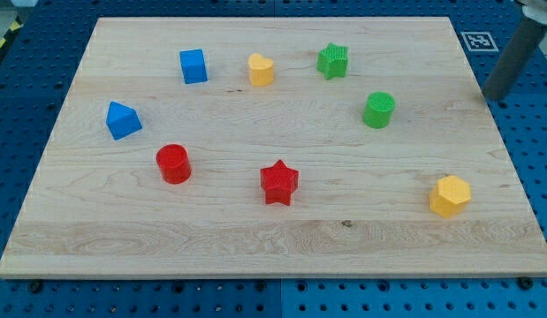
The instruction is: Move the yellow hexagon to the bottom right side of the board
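Observation:
The yellow hexagon lies near the board's bottom right, close to the right edge. My rod comes down at the view's top right, and my tip sits just off the board's right edge, well above the hexagon and apart from every block.
On the wooden board lie a blue cube, a yellow heart-like block, a green star, a green cylinder, a blue wedge-shaped block, a red cylinder and a red star. A marker tag sits off the top right corner.

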Available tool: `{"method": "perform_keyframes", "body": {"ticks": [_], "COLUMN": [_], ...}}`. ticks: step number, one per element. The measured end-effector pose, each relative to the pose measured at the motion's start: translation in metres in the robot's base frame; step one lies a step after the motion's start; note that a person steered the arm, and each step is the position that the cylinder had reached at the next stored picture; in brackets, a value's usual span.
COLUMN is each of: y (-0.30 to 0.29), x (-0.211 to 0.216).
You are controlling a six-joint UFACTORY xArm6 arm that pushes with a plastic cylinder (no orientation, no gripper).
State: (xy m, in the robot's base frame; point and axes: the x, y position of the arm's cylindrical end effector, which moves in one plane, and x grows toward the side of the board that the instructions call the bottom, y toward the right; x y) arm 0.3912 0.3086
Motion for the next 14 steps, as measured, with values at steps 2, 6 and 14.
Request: {"method": "perform_keyframes", "body": {"ticks": [2,6,14], "y": [-0.049,-0.079,-0.147], "x": [0.085,0.088,0.111]}}
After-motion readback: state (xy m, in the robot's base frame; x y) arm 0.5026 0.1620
